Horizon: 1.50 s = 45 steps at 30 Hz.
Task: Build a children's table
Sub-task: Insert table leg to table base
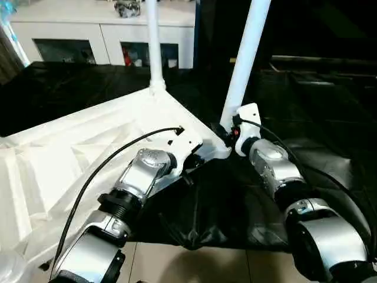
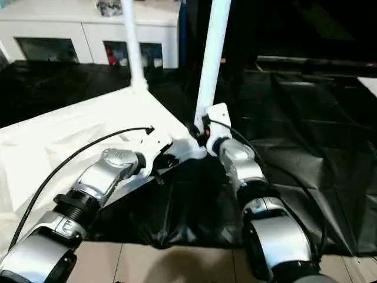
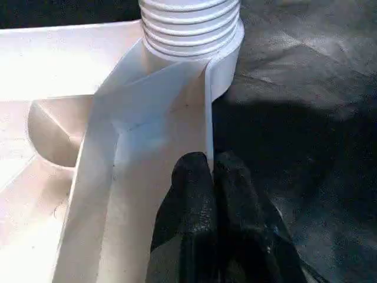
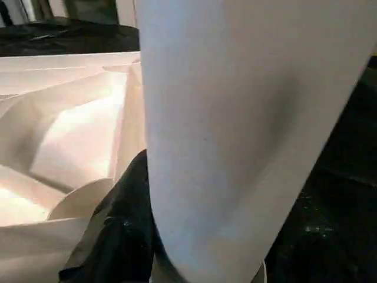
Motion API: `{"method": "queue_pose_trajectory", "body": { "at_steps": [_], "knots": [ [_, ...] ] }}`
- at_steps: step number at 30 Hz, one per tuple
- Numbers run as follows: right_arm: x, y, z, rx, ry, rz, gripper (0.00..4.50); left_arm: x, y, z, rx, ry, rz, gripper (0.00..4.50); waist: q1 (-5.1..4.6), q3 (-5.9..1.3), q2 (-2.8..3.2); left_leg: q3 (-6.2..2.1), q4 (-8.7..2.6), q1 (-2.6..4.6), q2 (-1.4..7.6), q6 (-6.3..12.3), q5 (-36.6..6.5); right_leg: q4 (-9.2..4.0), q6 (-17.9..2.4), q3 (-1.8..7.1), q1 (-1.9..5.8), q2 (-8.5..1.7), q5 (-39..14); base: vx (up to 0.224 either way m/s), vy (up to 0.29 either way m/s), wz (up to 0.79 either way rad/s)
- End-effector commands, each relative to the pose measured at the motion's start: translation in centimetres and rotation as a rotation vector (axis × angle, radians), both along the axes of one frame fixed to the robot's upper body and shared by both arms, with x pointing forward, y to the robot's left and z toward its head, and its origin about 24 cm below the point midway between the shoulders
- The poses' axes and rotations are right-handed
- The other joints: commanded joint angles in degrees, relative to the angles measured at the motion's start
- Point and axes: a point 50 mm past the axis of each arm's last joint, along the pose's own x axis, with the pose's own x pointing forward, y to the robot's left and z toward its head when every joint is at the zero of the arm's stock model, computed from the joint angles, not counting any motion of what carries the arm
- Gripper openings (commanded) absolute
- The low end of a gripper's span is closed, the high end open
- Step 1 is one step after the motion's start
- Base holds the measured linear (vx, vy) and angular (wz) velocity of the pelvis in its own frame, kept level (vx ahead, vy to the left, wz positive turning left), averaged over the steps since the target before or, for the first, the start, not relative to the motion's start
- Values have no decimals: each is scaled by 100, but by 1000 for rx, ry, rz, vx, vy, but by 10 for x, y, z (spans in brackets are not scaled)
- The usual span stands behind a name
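Resting upside down on black-draped table (image 1: 306, 88): tabletop (image 1: 76, 147), far leg (image 1: 154, 47) upright in corner socket. Left gripper (image 3: 211, 177) pinched shut on tabletop rim. Right gripper (image 1: 227, 134) clasping near leg (image 1: 244, 59) at its base, near corner socket.

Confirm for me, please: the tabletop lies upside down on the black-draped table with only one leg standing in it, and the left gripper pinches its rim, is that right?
Not quite: two legs stand in the tabletop, a far leg and a near leg, as the left eye view shows. The left gripper does pinch the rim.
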Motion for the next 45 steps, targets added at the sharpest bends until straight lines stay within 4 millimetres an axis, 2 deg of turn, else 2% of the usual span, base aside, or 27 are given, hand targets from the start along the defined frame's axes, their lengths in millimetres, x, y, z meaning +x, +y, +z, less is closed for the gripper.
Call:
{"method": "queue_pose_trajectory", "body": {
  "at_steps": [1, 3, 5, 8, 10, 12, 13, 14, 16, 20, 22, 23, 24, 25, 27, 33, 37, 39, 41, 44, 45],
  "knots": [
    [-16, -1, -39, -39, 176, -23, 191, 8, -11, 32, -58, -118, -26, 0, 60, -427, -9, -22, -359, 44, 170, 554, -890, -300, -1583, 251, 371, -329, -478, 0, 0, 0],
    [-16, 0, -39, -40, 176, -26, 191, 8, -11, 32, -57, -117, -20, 0, 59, -418, 0, -23, -367, 54, 177, 550, -965, -312, -1577, 245, 372, -329, -608, 0, 0, 0],
    [-15, 4, -39, -61, 164, -31, 191, 8, -10, 32, -48, -118, -8, 0, 37, -372, 4, -28, -403, 79, 184, 350, -1436, -394, -1444, 240, 350, -332, -1346, 0, 0, 0],
    [-14, 5, -36, -21, 158, -24, 191, 8, -10, 33, -44, -121, -18, 0, 30, -370, 19, -48, -425, 92, 187, 212, -1698, -428, -1275, 247, 341, -335, -1709, 0, 0, 0],
    [-13, 6, -33, -8, 146, -12, 247, 7, -9, 32, -42, -123, -23, 0, 28, -378, 18, -49, -428, 93, 194, 206, -1649, -408, -1308, 253, 336, -323, -1525, 0, 0, 0],
    [-12, 7, -32, 5, 140, -7, 263, 7, -9, 32, -40, -124, -26, 0, 27, -386, 20, -48, -425, 88, 195, 217, -1611, -391, -1349, 254, 343, -323, -1395, 0, 0, 0],
    [-11, 8, -28, 24, 129, 4, 277, 7, -8, 32, -39, -125, -28, 0, 37, -397, 13, -35, -409, 76, 191, 278, -1455, -367, -1447, 260, 353, -325, -1105, 0, 0, 0],
    [-10, 8, -28, 25, 129, 5, 277, 7, -8, 32, -39, -125, -28, 0, 41, -412, 14, -37, -400, 74, 195, 292, -1374, -345, -1472, 261, 365, -330, -994, 0, 0, 0],
    [-9, 9, -24, 30, 108, 18, 306, 6, -8, 31, -37, -127, -34, 0, 53, -411, 20, -29, -390, 69, 194, 392, -1216, -322, -1561, 255, 365, -328, -759, 0, 0, 0],
    [-7, 9, -19, 29, 74, 33, 322, 5, -6, 31, -30, -136, -47, 0, 60, -398, 20, -24, -394, 72, 194, 384, -1290, -337, -1561, 254, 363, -332, -924, 0, 0, 0],
    [-4, 7, -10, 55, 38, 54, 357, 4, -3, 31, -35, -138, -72, 0, 60, -403, 19, -27, -390, 64, 193, 388, -1265, -331, -1546, 255, 377, -337, -922, 0, 0, 0],
    [-4, 7, -8, 59, 25, 71, 357, 3, -2, 31, -34, -137, -81, 0, 61, -401, 18, -26, -388, 63, 193, 397, -1247, -332, -1548, 257, 378, -339, -912, 0, 0, 0],
    [-4, 7, -8, 59, 25, 71, 361, 3, -2, 31, -34, -137, -81, 0, 63, -407, 26, -26, -380, 60, 195, 426, -1174, -316, -1567, 259, 381, -338, -821, 0, 0, 0],
    [-4, 5, -4, 55, -1, 117, 381, 3, 1, 30, -28, -134, -94, 0, 68, -412, 66, -28, -373, 66, 195, 459, -1108, -302, -1599, 257, 375, -334, -713, 0, 0, 0],
    [-5, 5, -2, 55, -11, 149, 381, 2, 2, 29, -25, -134, -101, 0, 65, -415, 39, -22, -362, 55, 193, 537, -1011, -283, -1652, 254, 386, -323, -528, 0, 0, 0],
    [-15, -9, 1, 11, -34, 374, 381, -3, 11, 27, -26, -133, -212, 0, 134, -408, 67, -16, -351, 66, 211, 666, -1018, -282, -1690, 244, 389, -310, -496, 0, 0, 0],
    [-24, -19, -4, -32, 9, 486, 381, -8, 16, 25, -29, -117, -289, 0, 198, -398, 80, -6, -352, 90, 229, 586, -1127, -287, -1685, 250, 365, -313, -684, 0, 0, 0],
    [-27, -23, -6, -51, 29, 513, 381, -10, 17, 25, -34, -107, -324, 0, 226, -402, 115, -11, -350, 94, 237, 533, -1133, -278, -1677, 256, 360, -321, -711, 0, 0, 0],
    [-29, -26, -8, -62, 43, 529, 381, -13, 17, 25, -44, -103, -370, 0, 272, -405, 99, -16, -356, 86, 236, 503, -1099, -271, -1659, 255, 372, -323, -706, 0, 0, 0],
    [-32, -33, -9, -63, 63, 547, 381, -18, 19, 25, -47, -85, -436, 0, 318, -405, 107, -6, -350, 103, 244, 505, -1064, -265, -1670, 262, 351, -314, -634, 0, 0, 0],
    [-33, -35, -9, -59, 70, 553, 381, -19, 20, 25, -45, -79, -447, 0, 321, -401, 141, -12, -352, 99, 238, 504, -1071, -258, -1665, 261, 355, -310, -629, 0, 0, 0]
  ]
}}
